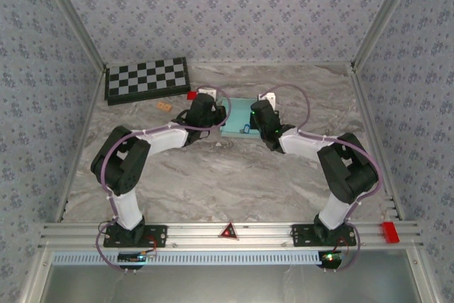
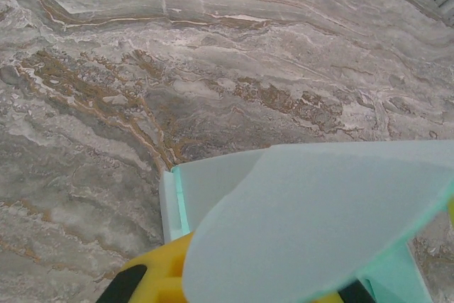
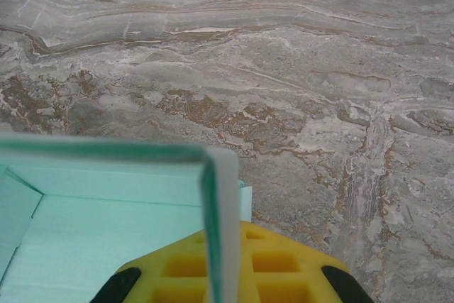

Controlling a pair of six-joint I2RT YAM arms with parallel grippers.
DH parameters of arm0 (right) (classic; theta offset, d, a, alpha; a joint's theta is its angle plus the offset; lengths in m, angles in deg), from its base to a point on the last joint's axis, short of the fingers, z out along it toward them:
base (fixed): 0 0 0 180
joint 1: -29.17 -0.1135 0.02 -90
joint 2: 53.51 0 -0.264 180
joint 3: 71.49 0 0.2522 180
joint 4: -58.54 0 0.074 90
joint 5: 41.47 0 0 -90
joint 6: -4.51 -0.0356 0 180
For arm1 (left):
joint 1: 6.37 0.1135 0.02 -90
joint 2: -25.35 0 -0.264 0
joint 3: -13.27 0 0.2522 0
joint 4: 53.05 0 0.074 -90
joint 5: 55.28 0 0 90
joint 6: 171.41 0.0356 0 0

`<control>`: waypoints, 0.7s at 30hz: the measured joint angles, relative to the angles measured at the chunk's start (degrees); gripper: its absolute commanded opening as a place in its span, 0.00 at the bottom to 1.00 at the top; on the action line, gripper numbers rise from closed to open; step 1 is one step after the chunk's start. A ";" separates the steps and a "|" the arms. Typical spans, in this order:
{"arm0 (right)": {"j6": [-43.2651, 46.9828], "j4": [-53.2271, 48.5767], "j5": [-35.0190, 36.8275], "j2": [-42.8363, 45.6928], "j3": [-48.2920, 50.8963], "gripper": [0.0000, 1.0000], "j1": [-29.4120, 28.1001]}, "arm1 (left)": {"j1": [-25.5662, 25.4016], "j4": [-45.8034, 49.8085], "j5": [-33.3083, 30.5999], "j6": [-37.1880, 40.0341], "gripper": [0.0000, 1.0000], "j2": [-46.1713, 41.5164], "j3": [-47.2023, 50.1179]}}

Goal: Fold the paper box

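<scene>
The pale light-blue paper box [image 1: 236, 123] lies partly folded at the middle of the marble table, between my two grippers. My left gripper [image 1: 215, 114] is at its left edge. In the left wrist view a rounded flap [image 2: 319, 225] leans over the yellow fingers [image 2: 152, 278] and hides the gap between them; a low box wall [image 2: 170, 204] shows beside it. My right gripper [image 1: 256, 120] is at the box's right side. In the right wrist view an upright box wall [image 3: 220, 204] stands edge-on, pinched between the yellow pads [image 3: 284, 267]; the box floor [image 3: 99, 232] lies to the left.
A black-and-white checkerboard [image 1: 147, 79] lies at the back left. A small red block [image 1: 191, 95] and a tan piece [image 1: 164, 105] sit between it and the left gripper. Patterned walls close in the table on three sides. Bare marble [image 1: 234, 175] lies in front of the box.
</scene>
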 measured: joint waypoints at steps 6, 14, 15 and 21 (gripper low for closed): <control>-0.50 0.35 0.68 0.28 0.81 0.09 -0.57 | -0.28 -2.45 -0.48 -0.26 0.06 -0.13 1.81; -0.85 0.52 1.49 0.39 1.16 0.10 -1.25 | -0.46 -4.33 -1.07 -0.42 0.07 -1.33 4.35; -0.90 0.48 1.53 0.39 1.20 0.10 -1.31 | -0.46 -4.42 -1.07 -0.42 0.07 -1.42 4.52; -1.14 0.46 1.97 0.39 1.46 0.10 -1.66 | -0.57 -4.87 -1.07 -0.42 0.08 -1.70 5.49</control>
